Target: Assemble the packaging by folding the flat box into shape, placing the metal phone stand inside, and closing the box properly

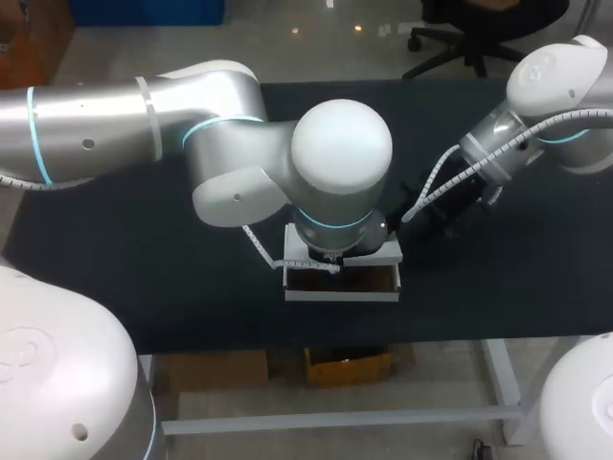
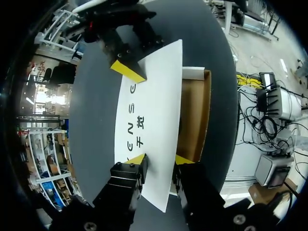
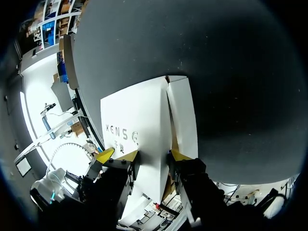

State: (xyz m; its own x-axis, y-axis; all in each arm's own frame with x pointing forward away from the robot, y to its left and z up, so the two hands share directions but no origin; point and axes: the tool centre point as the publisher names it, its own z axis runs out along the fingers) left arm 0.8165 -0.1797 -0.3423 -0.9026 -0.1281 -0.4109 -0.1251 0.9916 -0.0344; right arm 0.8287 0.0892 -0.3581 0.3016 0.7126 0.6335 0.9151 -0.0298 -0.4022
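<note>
The white box (image 1: 340,283) lies near the table's front edge, its brown inside (image 2: 192,115) showing. Its printed white lid (image 2: 154,96) stands tilted up over the opening. My left gripper (image 2: 160,160) straddles one end of the lid, a yellow tip against each side. In the head view it is hidden under its own wrist (image 1: 340,163). My right gripper (image 3: 142,155) is part open around the other end of the lid (image 3: 134,120), beside a narrow side flap (image 3: 183,115). One of its fingertips (image 2: 127,70) shows at the lid's far end. No phone stand is visible.
The black table top (image 1: 115,259) stretches wide to the left and right of the box. Its front edge (image 1: 239,342) runs a short way in front of the box. My right arm (image 1: 479,158) comes in low from the right.
</note>
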